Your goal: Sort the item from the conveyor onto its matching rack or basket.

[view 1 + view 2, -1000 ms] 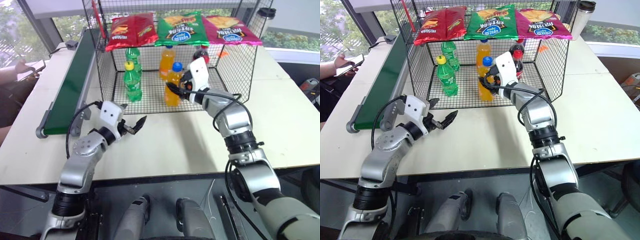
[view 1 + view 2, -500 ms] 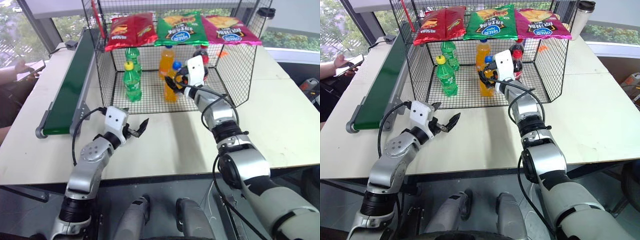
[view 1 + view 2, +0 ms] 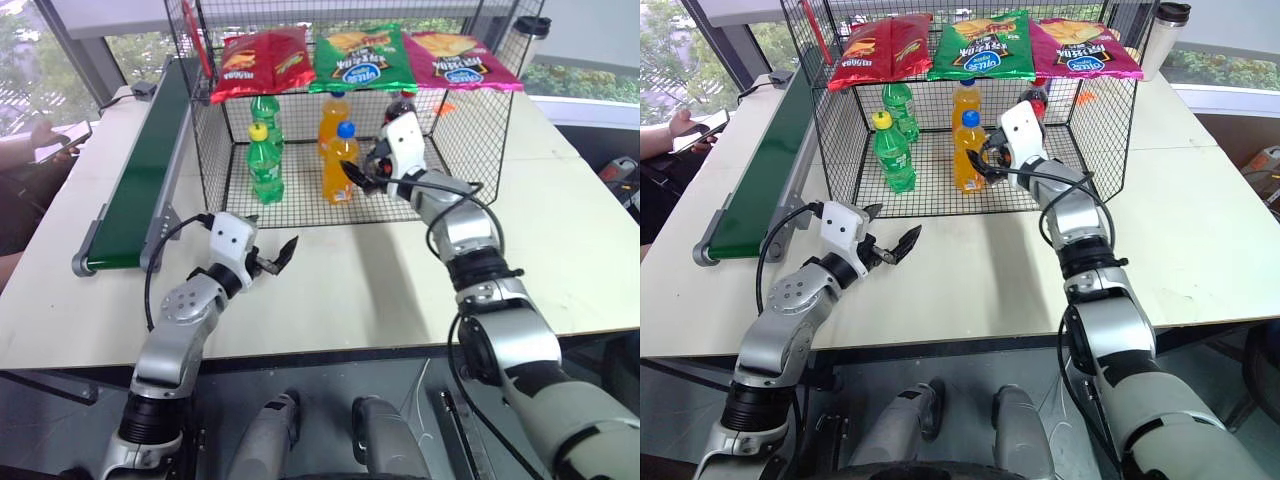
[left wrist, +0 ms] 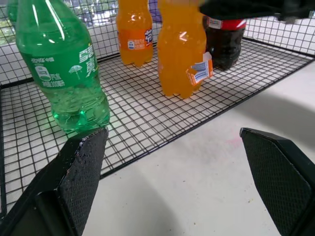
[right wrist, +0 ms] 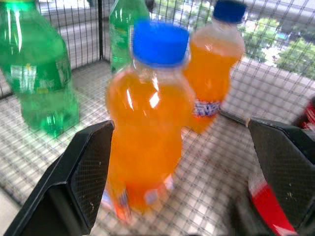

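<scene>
The item, an orange soda bottle (image 3: 340,165) with a blue cap, stands upright on the grid floor of the black wire basket (image 3: 470,135). My right gripper (image 3: 356,176) is open just to its right inside the basket. In the right wrist view the bottle (image 5: 147,142) stands between the wide-apart fingers (image 5: 83,167), free of both. My left gripper (image 3: 272,250) hangs open over the white table in front of the basket, holding nothing. The dark green conveyor (image 3: 140,170) runs along the left side with nothing on it.
In the basket stand a second orange bottle (image 3: 333,115), two green bottles (image 3: 265,160) and two cola bottles (image 3: 400,108). Red (image 3: 262,60), green (image 3: 362,55) and pink (image 3: 462,58) chip bags lie on top. A person's hand with a phone (image 3: 50,140) is at far left.
My right gripper carried the orange bottle deeper into the basket, opened and let it go, then drew back a little to the right. The left arm kept still.
</scene>
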Available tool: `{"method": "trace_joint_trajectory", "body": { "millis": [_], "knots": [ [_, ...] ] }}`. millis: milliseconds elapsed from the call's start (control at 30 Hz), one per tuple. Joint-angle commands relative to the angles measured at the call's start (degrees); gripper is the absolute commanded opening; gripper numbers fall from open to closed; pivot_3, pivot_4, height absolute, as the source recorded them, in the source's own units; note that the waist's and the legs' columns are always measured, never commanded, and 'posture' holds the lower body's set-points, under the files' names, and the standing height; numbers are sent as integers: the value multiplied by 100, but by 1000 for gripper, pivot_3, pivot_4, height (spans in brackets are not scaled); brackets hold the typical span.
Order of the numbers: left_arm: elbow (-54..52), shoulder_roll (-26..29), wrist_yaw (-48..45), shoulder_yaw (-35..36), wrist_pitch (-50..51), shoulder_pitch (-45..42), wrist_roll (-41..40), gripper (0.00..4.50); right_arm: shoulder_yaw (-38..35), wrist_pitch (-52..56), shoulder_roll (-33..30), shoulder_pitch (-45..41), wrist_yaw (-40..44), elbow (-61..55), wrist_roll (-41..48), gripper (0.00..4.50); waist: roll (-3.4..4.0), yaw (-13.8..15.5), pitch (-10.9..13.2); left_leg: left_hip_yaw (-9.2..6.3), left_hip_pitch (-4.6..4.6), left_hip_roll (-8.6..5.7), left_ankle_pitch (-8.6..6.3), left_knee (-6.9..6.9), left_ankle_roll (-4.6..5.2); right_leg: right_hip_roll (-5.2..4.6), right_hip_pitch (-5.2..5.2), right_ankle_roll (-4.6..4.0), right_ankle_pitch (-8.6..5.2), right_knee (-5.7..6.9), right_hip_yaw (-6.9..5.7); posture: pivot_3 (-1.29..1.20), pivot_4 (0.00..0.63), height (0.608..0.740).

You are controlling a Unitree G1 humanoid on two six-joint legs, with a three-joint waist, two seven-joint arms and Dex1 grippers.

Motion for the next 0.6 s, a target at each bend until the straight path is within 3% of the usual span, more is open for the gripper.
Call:
{"method": "trace_joint_trajectory", "body": {
  "millis": [33, 333, 600],
  "knots": [
    [-84, -18, -138, -73, -116, -41, -74, 4500, 43, 553, -439, 341, 549, -1021, 80, 4429, 0, 6, 0, 0, 0, 0, 0, 0, 0, -1, 0, 0, 0, 0, 0, 0, 150, 739],
    [-231, 328, -689, -151, 101, 197, -274, 4500, 514, 1815, -1414, 2271, 2449, -3808, 958, 4429, 0, 0, 0, 3, -2, 2, -2, 1, 0, -17, 2, -16, -12, -3, 0, 0, 150, 739],
    [-279, 607, -1070, -238, 172, 231, -315, 4500, 476, 2363, -1409, 2834, 2367, -4525, 1237, 4429, -1, 17, -1, 3, -1, 2, -10, 8, -12, -25, 8, -2, -25, -5, -1, 0, 150, 739]
  ]
}}
